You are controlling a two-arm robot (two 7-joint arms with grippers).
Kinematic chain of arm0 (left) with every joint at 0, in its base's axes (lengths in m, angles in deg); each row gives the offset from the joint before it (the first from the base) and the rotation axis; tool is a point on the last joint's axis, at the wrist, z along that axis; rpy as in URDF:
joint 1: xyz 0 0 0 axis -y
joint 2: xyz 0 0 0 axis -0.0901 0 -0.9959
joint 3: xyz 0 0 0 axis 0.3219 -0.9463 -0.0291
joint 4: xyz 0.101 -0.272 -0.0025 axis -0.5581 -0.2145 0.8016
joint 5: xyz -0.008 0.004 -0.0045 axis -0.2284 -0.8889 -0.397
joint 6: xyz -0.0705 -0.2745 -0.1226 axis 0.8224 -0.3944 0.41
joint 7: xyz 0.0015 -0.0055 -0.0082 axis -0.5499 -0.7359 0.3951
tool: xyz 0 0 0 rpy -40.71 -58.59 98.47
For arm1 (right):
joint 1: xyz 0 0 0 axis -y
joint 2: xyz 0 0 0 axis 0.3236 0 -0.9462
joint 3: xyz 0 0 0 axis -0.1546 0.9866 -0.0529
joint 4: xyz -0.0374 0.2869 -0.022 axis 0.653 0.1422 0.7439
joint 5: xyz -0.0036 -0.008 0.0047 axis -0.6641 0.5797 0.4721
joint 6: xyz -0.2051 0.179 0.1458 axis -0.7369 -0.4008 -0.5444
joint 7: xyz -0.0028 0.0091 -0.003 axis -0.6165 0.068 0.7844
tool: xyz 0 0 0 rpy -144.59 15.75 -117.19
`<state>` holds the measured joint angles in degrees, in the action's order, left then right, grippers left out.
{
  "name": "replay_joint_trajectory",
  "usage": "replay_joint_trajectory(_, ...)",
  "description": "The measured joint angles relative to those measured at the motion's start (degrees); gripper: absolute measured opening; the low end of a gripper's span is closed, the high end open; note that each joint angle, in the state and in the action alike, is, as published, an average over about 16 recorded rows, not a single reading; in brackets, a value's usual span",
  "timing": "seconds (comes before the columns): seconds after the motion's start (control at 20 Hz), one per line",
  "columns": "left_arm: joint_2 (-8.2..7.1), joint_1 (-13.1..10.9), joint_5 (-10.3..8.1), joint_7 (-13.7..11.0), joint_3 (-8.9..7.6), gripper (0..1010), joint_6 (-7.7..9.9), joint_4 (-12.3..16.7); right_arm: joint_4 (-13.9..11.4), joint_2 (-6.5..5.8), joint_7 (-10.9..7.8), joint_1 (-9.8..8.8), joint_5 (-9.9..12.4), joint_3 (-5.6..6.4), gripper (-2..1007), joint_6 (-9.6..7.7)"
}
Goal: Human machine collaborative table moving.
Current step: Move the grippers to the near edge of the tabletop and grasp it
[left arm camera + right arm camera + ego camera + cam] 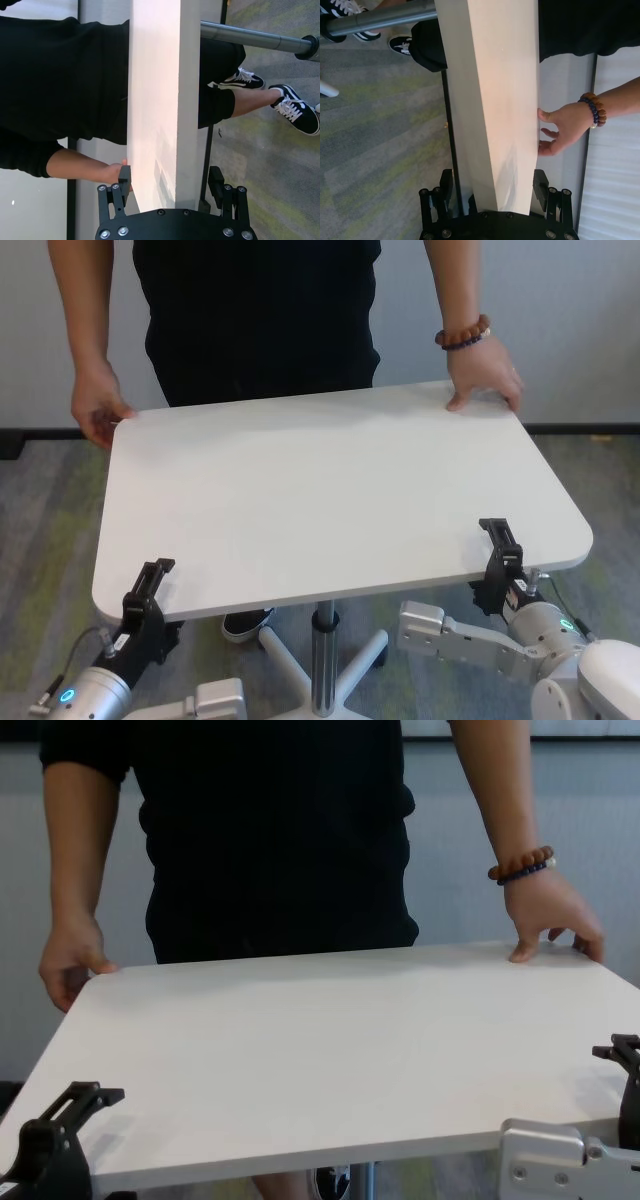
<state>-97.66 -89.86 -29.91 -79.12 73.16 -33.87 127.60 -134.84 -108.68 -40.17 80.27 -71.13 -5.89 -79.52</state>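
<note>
The white table (pixel 330 490) stands on its silver pole (pixel 322 650). The human (pixel 260 310) in black stands at its far side, one hand on each far corner, with a beaded bracelet (pixel 462 337) on the wrist at the right. My left gripper (pixel 150 590) straddles the near-left edge, jaws open above and below the tabletop. My right gripper (pixel 497 562) straddles the near-right edge the same way. In the left wrist view the gripper (pixel 170 177) has the table (pixel 160 100) between its fingers (pixel 125 176). The right wrist view shows the same for the right gripper (pixel 492 180).
The table's white star base (pixel 300 665) stands on grey-green carpet (pixel 40 540) between my arms. The human's dark sneakers (pixel 295 107) are under the far side. A pale wall (pixel 580 320) runs behind the human.
</note>
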Motion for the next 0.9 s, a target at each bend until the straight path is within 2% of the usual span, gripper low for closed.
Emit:
replay_joint_trajectory(0.45,-0.03,0.01,0.09,0.04,-0.01,1001,0.03,0.01,0.85,0.96,0.02,0.35,-0.64,0.59,1005,0.56)
replay_joint_trajectory(0.9,-0.05,0.01,0.13,0.06,-0.01,997,0.06,0.01,0.95,1.10,0.03,0.41,-0.67,0.71,1005,0.68)
